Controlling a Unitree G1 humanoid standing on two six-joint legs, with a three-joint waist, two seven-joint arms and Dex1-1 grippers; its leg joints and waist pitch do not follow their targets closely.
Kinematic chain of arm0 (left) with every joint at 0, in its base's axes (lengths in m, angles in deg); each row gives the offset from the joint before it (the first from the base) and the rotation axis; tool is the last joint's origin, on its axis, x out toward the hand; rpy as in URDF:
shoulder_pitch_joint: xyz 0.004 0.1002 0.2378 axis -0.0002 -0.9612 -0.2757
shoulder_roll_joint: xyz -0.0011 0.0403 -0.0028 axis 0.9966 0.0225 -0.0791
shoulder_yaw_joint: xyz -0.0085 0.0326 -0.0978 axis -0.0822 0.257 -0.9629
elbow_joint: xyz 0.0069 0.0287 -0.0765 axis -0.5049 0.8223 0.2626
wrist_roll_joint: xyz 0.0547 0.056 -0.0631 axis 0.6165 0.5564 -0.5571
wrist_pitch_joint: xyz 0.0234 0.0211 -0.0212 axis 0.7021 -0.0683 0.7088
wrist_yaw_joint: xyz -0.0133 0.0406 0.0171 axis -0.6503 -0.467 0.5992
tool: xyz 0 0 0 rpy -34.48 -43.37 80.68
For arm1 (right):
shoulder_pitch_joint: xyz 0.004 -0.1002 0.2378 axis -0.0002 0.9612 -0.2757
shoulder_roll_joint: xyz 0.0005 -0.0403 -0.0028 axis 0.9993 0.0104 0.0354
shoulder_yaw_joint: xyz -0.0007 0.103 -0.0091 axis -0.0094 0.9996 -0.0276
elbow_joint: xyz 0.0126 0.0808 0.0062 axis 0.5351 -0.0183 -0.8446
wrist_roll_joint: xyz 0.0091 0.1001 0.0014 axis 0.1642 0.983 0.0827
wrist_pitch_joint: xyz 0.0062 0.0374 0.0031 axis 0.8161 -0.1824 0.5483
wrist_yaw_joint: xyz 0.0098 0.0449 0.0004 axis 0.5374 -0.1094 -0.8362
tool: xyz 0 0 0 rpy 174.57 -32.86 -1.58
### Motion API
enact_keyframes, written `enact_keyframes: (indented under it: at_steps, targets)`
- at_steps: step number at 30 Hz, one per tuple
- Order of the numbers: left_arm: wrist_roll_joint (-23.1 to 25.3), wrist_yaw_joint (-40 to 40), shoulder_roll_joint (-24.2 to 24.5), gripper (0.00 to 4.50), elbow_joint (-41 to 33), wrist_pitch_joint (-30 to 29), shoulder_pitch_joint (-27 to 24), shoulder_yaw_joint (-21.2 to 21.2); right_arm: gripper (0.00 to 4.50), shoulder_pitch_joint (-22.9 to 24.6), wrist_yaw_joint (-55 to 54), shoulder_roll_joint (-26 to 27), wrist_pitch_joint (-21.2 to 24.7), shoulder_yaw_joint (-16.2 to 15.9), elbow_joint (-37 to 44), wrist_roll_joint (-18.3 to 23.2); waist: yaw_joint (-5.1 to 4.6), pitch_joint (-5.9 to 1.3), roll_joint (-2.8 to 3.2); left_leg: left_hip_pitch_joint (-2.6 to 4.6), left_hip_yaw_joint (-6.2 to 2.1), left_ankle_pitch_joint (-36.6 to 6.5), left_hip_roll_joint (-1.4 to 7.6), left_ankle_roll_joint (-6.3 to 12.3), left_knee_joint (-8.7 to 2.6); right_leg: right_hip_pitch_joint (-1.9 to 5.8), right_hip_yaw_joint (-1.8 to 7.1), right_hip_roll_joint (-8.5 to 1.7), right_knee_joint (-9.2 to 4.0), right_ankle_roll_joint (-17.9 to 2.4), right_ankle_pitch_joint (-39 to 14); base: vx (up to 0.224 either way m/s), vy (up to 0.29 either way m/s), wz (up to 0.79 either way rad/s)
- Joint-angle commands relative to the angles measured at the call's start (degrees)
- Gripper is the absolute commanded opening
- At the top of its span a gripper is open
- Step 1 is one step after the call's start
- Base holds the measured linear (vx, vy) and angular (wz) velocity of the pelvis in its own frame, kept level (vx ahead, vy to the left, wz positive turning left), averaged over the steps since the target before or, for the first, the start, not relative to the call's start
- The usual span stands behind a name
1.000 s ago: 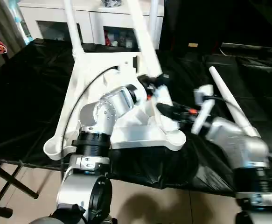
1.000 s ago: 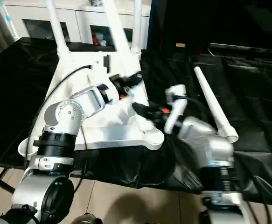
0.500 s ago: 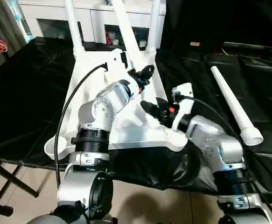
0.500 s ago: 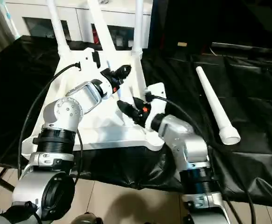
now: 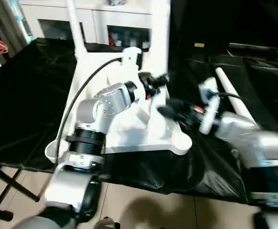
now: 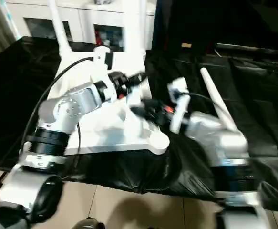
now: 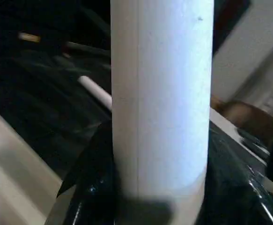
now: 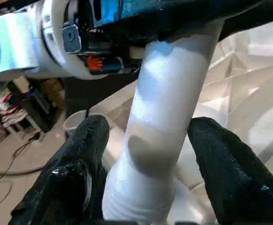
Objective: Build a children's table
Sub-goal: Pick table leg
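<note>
black sheeting (image 5: 24,95) carries the upturned children's table (image 5: 129,129); left pincer (image 5: 159,82) grips an upright leg (image 7: 160,93), right pincer (image 8: 148,164) stands open around that leg's base.

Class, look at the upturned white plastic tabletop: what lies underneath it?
The white plastic tabletop rests on a crinkled black plastic sheet. What supports that sheet stays covered, apart from black folding legs at its near edge.
</note>
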Motion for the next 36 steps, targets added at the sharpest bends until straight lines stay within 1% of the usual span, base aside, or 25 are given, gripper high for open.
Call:
enact_keyframes:
  at_steps: [1,2,4,5,6,7,10,11,12,15,19,23,29,30,31,34,36]
  targets:
    - [-1.6,-3.3,0.5,1.89,-1.8,-0.3,1.2,1.1,3.05,-1.3,3.6,-1.5,1.3,-2.3,-0.7,1.1,0.18,-4.68,-1.34,0.90,-2.23,-2.9,4.18,4.93,-3.51,3.79,4.10,-6.89,-4.23,-6.1,-14.9,0.000,0.000,0.00]
    - [-1.6,-3.3,0.5,1.89,-1.8,-0.3,1.2,1.1,3.05,-1.3,3.6,-1.5,1.3,-2.3,-0.7,1.1,0.21,-4.67,-1.26,0.89,-2.24,-3.0,4.15,4.92,-3.50,3.80,4.09,-6.91,-4.26,-6.0,-15.4,0.000,0.000,0.00]
    - [-2.1,-5.2,0.8,1.89,-2.3,-0.1,1.2,1.7,3.05,-2.0,4.6,-2.1,1.7,-2.8,-1.2,1.6,0.21,-4.66,-1.31,0.90,-2.23,-2.8,4.17,4.88,-3.50,3.68,4.04,-6.81,-4.41,-5.7,-16.5,0.000,0.000,0.00]
    - [-2.2,-5.6,0.8,1.89,-2.5,0.0,1.2,1.8,3.05,-2.2,4.8,-2.2,1.8,-2.9,-1.3,1.7,0.19,-4.69,-1.29,0.93,-2.27,-2.7,4.26,4.86,-3.49,3.62,4.07,-6.75,-4.27,-5.7,-16.3,0.000,0.000,0.00]
    - [-2.3,-6.0,0.8,1.89,-2.7,0.0,1.1,1.9,3.05,-2.4,5.0,-2.3,1.9,-3.0,-1.5,1.6,0.23,-4.78,-1.21,1.01,-2.32,-2.3,4.40,4.88,-3.47,3.58,4.06,-6.81,-4.18,-5.9,-15.6,0.000,0.000,0.00]
    - [-3.1,-7.4,0.5,1.89,-3.6,-0.2,0.8,2.0,3.05,-3.1,5.8,-2.6,2.1,-3.7,-2.3,1.1,0.25,-4.84,-1.34,0.97,-2.32,-2.0,4.40,5.00,-3.44,3.64,4.04,-6.87,-3.99,-6.3,-14.9,0.000,0.000,0.00]
    - [-3.5,-8.5,0.3,1.89,-4.8,-0.2,0.3,2.4,3.05,-4.0,6.3,-2.5,2.2,-4.4,-3.4,0.5,0.29,-4.86,-1.30,0.95,-2.28,-1.5,4.50,5.18,-3.35,3.57,4.10,-6.91,-3.76,-7.4,-13.1,0.000,0.000,0.00]
    - [-3.5,-8.7,0.2,1.89,-5.0,-0.2,0.1,2.5,3.05,-4.2,6.5,-2.5,2.0,-4.5,-3.9,0.2,0.24,-4.85,-1.38,0.88,-2.26,-1.4,4.50,5.30,-3.34,3.60,4.10,-6.90,-3.73,-7.8,-12.8,0.000,0.000,0.00]
    - [-3.5,-8.9,0.2,1.89,-5.0,-0.3,0.1,2.6,3.05,-4.3,6.6,-2.4,1.9,-4.6,-4.2,0.0,0.31,-4.77,-1.43,0.88,-2.17,-1.7,4.40,5.29,-3.32,3.57,4.14,-6.92,-3.91,-7.6,-13.5,0.000,0.000,0.00]
    - [-3.7,-9.2,0.0,1.89,-5.5,-0.3,-0.1,2.8,3.05,-4.7,6.7,-2.3,1.6,-5.0,-5.1,-0.2,0.43,-4.76,-1.46,0.83,-2.21,-1.9,4.34,4.98,-3.37,3.68,4.10,-6.87,-4.00,-6.7,-14.9,0.000,0.000,0.00]
    - [-4.5,-10.3,-0.3,1.89,-7.1,-1.2,-0.8,3.4,3.05,-5.7,6.7,-1.7,1.2,-5.3,-6.7,-0.1,0.37,-4.76,-1.36,0.87,-2.27,-2.0,4.38,4.81,-3.41,3.64,4.05,-6.80,-4.06,-6.4,-15.2,0.000,0.000,0.00]
    - [-4.6,-10.9,-0.2,1.89,-7.5,-1.3,-1.0,3.8,3.05,-6.2,7.4,-1.7,1.3,-5.6,-7.0,0.0,0.33,-4.85,-1.29,0.94,-2.28,-1.9,4.47,4.80,-3.37,3.62,4.08,-6.81,-3.91,-6.9,-14.3,0.000,0.000,0.00]
    - [-4.8,-11.3,-0.1,1.89,-7.9,-1.7,-1.1,3.9,3.05,-6.5,8.7,-1.8,1.7,-5.6,-7.4,0.5,0.45,-4.84,-1.26,0.88,-2.24,-1.9,4.42,4.76,-3.34,3.67,4.10,-6.79,-3.86,-6.9,-14.1,0.000,0.000,0.00]
    - [-4.8,-11.4,-0.2,1.89,-8.0,-1.8,-1.2,4.0,3.05,-6.5,8.8,-1.8,1.7,-5.7,-7.5,0.5,0.48,-4.87,-1.23,0.94,-2.31,-1.8,4.54,4.71,-3.37,3.65,4.10,-6.84,-3.79,-7.0,-13.9,0.000,0.000,0.00]
    - [-4.8,-11.4,-0.2,1.89,-8.1,-1.9,-1.2,4.0,2.78,-6.5,8.9,-1.8,1.8,-5.7,-7.5,0.6,0.46,-4.86,-1.26,0.92,-2.31,-1.8,4.54,4.74,-3.36,3.63,4.11,-6.79,-3.77,-7.0,-13.7,0.000,0.000,0.00]
    - [-4.8,-11.6,-0.2,1.89,-8.3,-2.1,-1.3,4.0,2.63,-6.5,9.2,-1.8,1.9,-6.3,-7.6,0.5,0.47,-4.88,-1.29,0.85,-2.25,-1.7,4.42,4.92,-3.30,3.70,4.10,-6.78,-3.76,-7.0,-13.5,0.000,0.000,0.00]
    - [-4.9,-11.7,-0.1,1.89,-8.2,-2.1,-1.2,4.0,2.35,-6.5,9.5,-1.8,1.9,-6.6,-7.8,0.2,0.49,-4.84,-1.28,0.85,-2.25,-1.8,4.40,4.86,-3.32,3.69,4.10,-6.79,-3.86,-6.9,-14.0,0.000,0.000,0.00]
